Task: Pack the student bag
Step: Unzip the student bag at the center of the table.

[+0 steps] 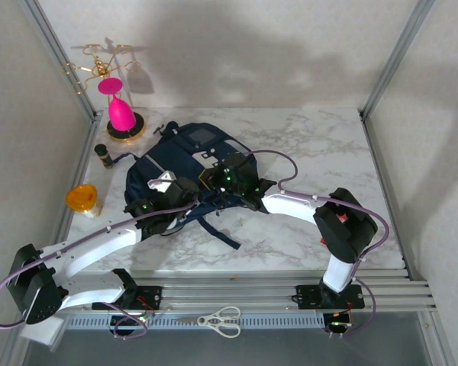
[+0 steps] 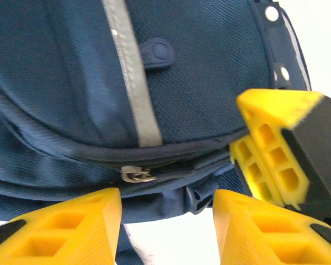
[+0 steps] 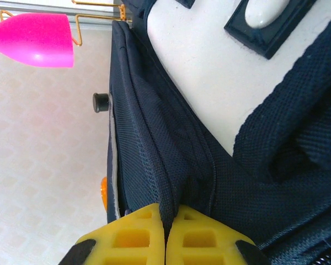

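From above, the student bag (image 1: 191, 152) lies on the table (image 1: 313, 145), with the left end effector (image 1: 166, 192) and right end effector (image 1: 217, 179) over its near edge. At the left wrist, the fingers (image 2: 71, 226) are spread, released, just before the zipper pull (image 2: 137, 175). At the right wrist, the fingers (image 3: 132, 237) are clenched on a fold of the student bag.

Top external: looking down from above the table's (image 1: 313, 145) near edge.
Left wrist: facing the student bag (image 2: 198, 83) closely.
Right wrist: sharing that bag, looking closer.

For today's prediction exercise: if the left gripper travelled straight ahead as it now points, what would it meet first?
The left gripper would probably meet the student bag, near its metal zipper pull; depth unclear.
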Robot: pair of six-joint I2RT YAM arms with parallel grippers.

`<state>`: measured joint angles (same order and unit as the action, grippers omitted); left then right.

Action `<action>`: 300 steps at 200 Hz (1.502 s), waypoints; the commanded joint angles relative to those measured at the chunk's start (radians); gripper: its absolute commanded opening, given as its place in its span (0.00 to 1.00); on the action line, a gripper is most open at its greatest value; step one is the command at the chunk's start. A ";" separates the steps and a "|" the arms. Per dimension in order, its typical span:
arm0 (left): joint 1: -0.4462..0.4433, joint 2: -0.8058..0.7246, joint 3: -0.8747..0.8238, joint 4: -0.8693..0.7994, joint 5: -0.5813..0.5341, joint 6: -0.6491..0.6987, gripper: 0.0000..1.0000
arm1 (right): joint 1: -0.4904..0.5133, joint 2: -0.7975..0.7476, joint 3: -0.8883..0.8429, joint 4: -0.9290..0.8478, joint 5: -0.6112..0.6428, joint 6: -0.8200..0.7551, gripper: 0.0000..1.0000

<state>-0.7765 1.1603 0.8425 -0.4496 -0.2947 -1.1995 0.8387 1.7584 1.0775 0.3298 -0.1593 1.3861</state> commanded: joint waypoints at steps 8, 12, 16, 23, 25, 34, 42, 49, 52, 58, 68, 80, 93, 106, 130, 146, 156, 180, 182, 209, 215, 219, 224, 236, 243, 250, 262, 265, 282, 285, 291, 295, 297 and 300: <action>0.004 0.031 0.015 -0.055 -0.085 -0.070 0.47 | 0.030 -0.049 -0.007 0.115 0.001 0.011 0.00; 0.007 0.042 0.022 -0.054 -0.083 -0.071 0.47 | 0.030 -0.050 -0.009 0.115 0.004 0.011 0.00; 0.009 0.053 0.029 -0.056 -0.085 -0.076 0.47 | 0.032 -0.050 -0.009 0.115 0.006 0.011 0.00; 0.011 0.072 0.042 -0.066 -0.098 -0.094 0.47 | 0.033 -0.051 -0.010 0.118 0.008 0.013 0.00; 0.011 0.076 0.044 -0.067 -0.103 -0.100 0.47 | 0.034 -0.051 -0.010 0.119 0.008 0.014 0.00; 0.011 0.091 0.051 -0.056 -0.113 -0.107 0.47 | 0.034 -0.051 -0.007 0.121 0.008 0.013 0.00; 0.014 0.105 0.055 -0.041 -0.116 -0.109 0.47 | 0.036 -0.050 -0.006 0.119 0.011 0.012 0.00; 0.016 0.120 0.063 -0.044 -0.118 -0.117 0.46 | 0.037 -0.050 -0.006 0.117 0.014 0.013 0.00; 0.016 0.126 0.066 -0.050 -0.119 -0.127 0.46 | 0.039 -0.051 -0.007 0.117 0.017 0.014 0.00; 0.016 0.137 0.071 -0.060 -0.124 -0.144 0.45 | 0.039 -0.051 -0.010 0.119 0.022 0.014 0.00; 0.015 0.149 0.072 -0.065 -0.140 -0.169 0.46 | 0.043 -0.050 -0.009 0.120 0.025 0.014 0.00; 0.017 0.150 0.072 -0.045 -0.157 -0.181 0.48 | 0.045 -0.044 -0.008 0.123 0.023 0.014 0.00; 0.017 0.152 0.081 -0.003 -0.165 -0.168 0.48 | 0.046 -0.041 -0.016 0.135 0.025 0.020 0.00; 0.021 0.175 0.104 -0.019 -0.180 -0.172 0.48 | 0.047 -0.041 -0.025 0.151 0.026 0.029 0.00; 0.026 0.204 0.113 -0.077 -0.211 -0.206 0.41 | 0.047 -0.049 -0.022 0.142 0.041 0.012 0.00; 0.026 0.183 0.082 -0.051 -0.209 -0.210 0.34 | 0.045 -0.054 -0.021 0.128 0.055 0.003 0.00; 0.026 0.167 0.065 -0.027 -0.198 -0.199 0.30 | 0.039 -0.056 -0.022 0.127 0.055 0.002 0.00; 0.026 0.155 0.053 -0.024 -0.194 -0.185 0.21 | 0.035 -0.063 -0.022 0.128 0.064 -0.008 0.00; 0.028 0.154 0.052 -0.024 -0.194 -0.183 0.20 | 0.036 -0.063 -0.022 0.127 0.065 -0.007 0.00; 0.029 0.138 0.041 -0.008 -0.185 -0.165 0.11 | 0.035 -0.072 -0.024 0.124 0.079 -0.016 0.00; 0.029 0.134 0.040 -0.004 -0.184 -0.160 0.09 | 0.034 -0.073 -0.024 0.121 0.081 -0.018 0.00; 0.029 0.132 0.040 -0.002 -0.180 -0.156 0.08 | 0.034 -0.074 -0.024 0.120 0.083 -0.018 0.00; 0.029 0.129 0.042 0.004 -0.175 -0.146 0.07 | 0.033 -0.077 -0.024 0.120 0.086 -0.022 0.00; 0.028 0.123 0.050 0.006 -0.165 -0.117 0.02 | 0.031 -0.085 -0.023 0.110 0.097 -0.036 0.00; 0.028 0.119 0.053 0.005 -0.158 -0.100 0.00 | 0.029 -0.093 -0.022 0.099 0.108 -0.045 0.00; 0.028 0.116 0.056 0.007 -0.148 -0.073 0.00 | 0.026 -0.099 -0.023 0.089 0.118 -0.050 0.00; 0.028 0.107 0.061 -0.016 -0.141 -0.051 0.00 | 0.016 -0.110 -0.026 0.075 0.120 -0.056 0.00; 0.028 0.104 0.060 -0.015 -0.133 -0.042 0.00 | 0.013 -0.112 -0.027 0.073 0.115 -0.057 0.00; 0.028 0.078 0.040 0.022 -0.070 0.040 0.00 | -0.012 -0.125 -0.037 0.066 0.097 -0.064 0.00; 0.028 0.074 0.038 0.025 -0.059 0.052 0.00 | -0.016 -0.128 -0.041 0.064 0.096 -0.067 0.00; 0.028 0.067 0.035 0.023 -0.038 0.073 0.00 | -0.024 -0.134 -0.042 0.058 0.090 -0.076 0.00; 0.027 0.062 0.031 0.021 -0.024 0.089 0.00 | -0.029 -0.138 -0.040 0.052 0.086 -0.084 0.00; 0.026 0.060 0.029 0.022 -0.017 0.098 0.00 | -0.032 -0.138 -0.039 0.047 0.083 -0.089 0.00; 0.027 0.055 0.026 0.026 -0.005 0.114 0.00 | -0.039 -0.140 -0.036 0.038 0.076 -0.095 0.00</action>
<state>-0.7681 1.2606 0.8921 -0.4156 -0.3298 -1.2087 0.8406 1.7039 1.0378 0.3405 -0.0746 1.3525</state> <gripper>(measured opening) 0.088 0.069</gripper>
